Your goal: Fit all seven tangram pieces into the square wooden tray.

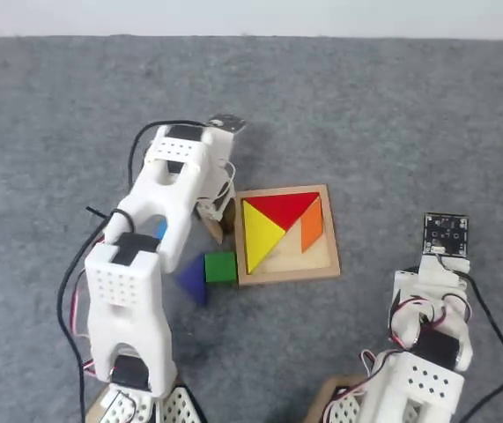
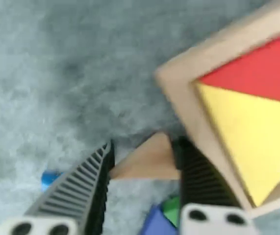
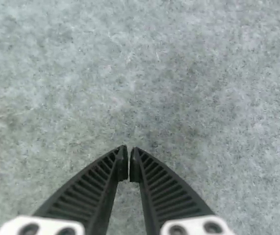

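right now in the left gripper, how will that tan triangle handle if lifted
The tan triangle looks like flat rigid wood, so probably stiff and light. The left gripper pinches its slanted edges, so it may twist or slip out. On the carpet, pushing would likely drag.

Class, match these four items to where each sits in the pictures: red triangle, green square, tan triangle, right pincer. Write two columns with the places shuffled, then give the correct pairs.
Column one
1. red triangle
2. green square
3. tan triangle
4. right pincer

Column two
A. between the fingers of the left pincer
B. shut, over bare carpet
C. inside the wooden tray, touching the yellow triangle
D. on the carpet outside the tray, next to a blue piece

Pairs: 1-C, 2-D, 3-A, 4-B
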Robot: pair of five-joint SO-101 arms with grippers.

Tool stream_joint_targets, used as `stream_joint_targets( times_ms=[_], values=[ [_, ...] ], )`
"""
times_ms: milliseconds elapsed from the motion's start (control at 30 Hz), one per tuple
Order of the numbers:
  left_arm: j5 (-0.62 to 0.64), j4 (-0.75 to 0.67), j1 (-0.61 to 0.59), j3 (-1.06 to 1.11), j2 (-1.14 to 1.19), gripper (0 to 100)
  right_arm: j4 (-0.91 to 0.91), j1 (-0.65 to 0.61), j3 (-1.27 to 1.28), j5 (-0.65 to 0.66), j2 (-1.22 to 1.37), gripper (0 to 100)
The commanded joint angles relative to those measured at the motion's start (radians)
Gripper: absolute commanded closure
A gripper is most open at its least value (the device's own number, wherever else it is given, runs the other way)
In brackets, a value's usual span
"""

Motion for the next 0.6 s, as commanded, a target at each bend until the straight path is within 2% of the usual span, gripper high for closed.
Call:
stream_joint_targets(
  times_ms=[0, 200, 500, 567],
  values=[
    [-0.054, 0.002, 0.018, -0.022, 0.012, 92, 0.004, -0.01, -0.038, -0.005, -0.016, 97.6],
    [-0.055, 0.032, 0.021, -0.03, -0.063, 99, 0.004, -0.01, -0.038, -0.005, -0.016, 97.6],
    [-0.064, 0.13, 0.018, -0.031, -0.275, 99, 0.004, -0.01, -0.038, -0.005, -0.016, 97.6],
    [-0.078, 0.163, 0.011, -0.024, -0.295, 96, 0.004, -0.01, -0.038, -0.005, -0.016, 97.6]
  ],
)
